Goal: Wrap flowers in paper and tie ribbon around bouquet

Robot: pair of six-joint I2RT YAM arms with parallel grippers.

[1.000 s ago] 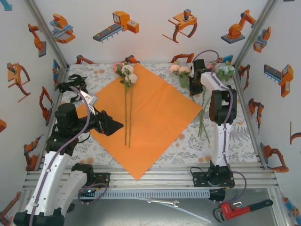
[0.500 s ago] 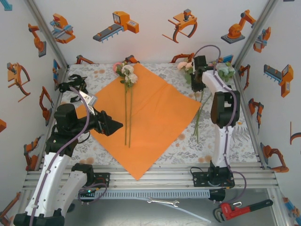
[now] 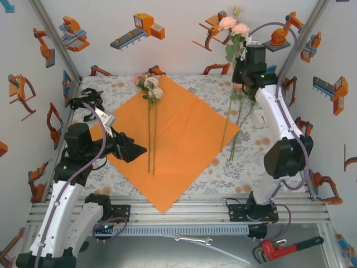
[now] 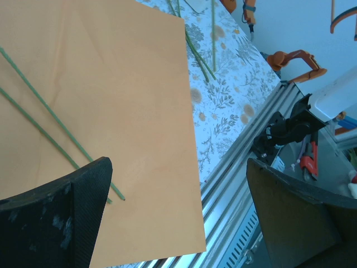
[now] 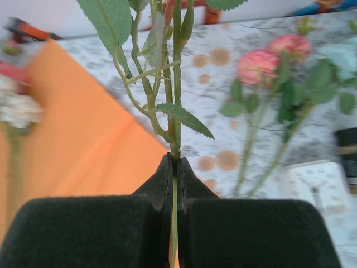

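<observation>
1. Biggest change from a second ago: the right gripper [image 5: 174, 162] wasn't down at the far right corner of the table [image 3: 262, 162] any more. The arm had swung up, well above the grey floral cloth.
2. It was clenched on the pink-bloomed flowers with thin green stems [image 3: 233, 25]. In the wrist view its black fingers were pressed together with a stem pinched between them, just under some leaves.
3. Those flowers had been lying on the cloth. Now the blooms were up in front of the back wall, and the stem ends dangled by the right corner of the paper. Couldn't tell if they touched anything.
4. The bright orange rectangular sheet of paper [image 3: 184, 134] hadn't budged: flat, diamond-wise mid-table, its near corner poking past the table's near edge.
5. The white and pink flowers [image 3: 150, 86] lay on it same as before, blooms at its far corner, stems pointing toward the near edge.
6. The left gripper [image 3: 134, 149] hadn't moved either: jaws spread wide, gripping nothing, hovering over the paper's left side beside those stems.
</observation>
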